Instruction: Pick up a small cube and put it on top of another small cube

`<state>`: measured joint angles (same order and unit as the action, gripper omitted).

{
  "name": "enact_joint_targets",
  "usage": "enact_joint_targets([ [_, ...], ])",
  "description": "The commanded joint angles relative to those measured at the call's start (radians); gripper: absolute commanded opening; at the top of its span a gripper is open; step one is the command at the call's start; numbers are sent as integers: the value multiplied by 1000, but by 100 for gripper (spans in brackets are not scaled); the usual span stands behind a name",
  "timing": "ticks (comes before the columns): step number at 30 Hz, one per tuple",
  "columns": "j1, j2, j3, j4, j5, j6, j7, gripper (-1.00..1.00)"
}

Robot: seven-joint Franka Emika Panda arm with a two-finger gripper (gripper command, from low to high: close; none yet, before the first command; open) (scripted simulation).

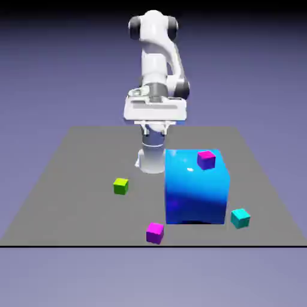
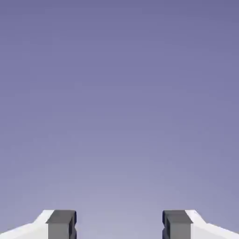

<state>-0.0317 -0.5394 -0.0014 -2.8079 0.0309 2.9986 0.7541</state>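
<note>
White, rounded arm [image 1: 154,57] — dark grey caps at its joints — with a broad white hand [image 1: 155,110] (rather boxy) and blocky grey fingertips [image 2: 61,224].

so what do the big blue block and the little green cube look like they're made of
The big blue block looks like glossy plastic, or perhaps glazed ceramic: a bright highlight sits on its smooth, shaded surface. The green cube could be plastic or painted wood; its faces are evenly coloured, with no clear highlight, so the finish seems matte.

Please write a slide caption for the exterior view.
White arm with open end effector raised behind a large blue block and four small cubes.
</note>
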Motion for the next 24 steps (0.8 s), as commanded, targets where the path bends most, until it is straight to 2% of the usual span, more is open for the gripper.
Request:
enact_joint_targets([
  [1,-36,25,-1,2,26,-32,11,0],
  [24,-870,609,-28,41,616,-764,261,0],
])
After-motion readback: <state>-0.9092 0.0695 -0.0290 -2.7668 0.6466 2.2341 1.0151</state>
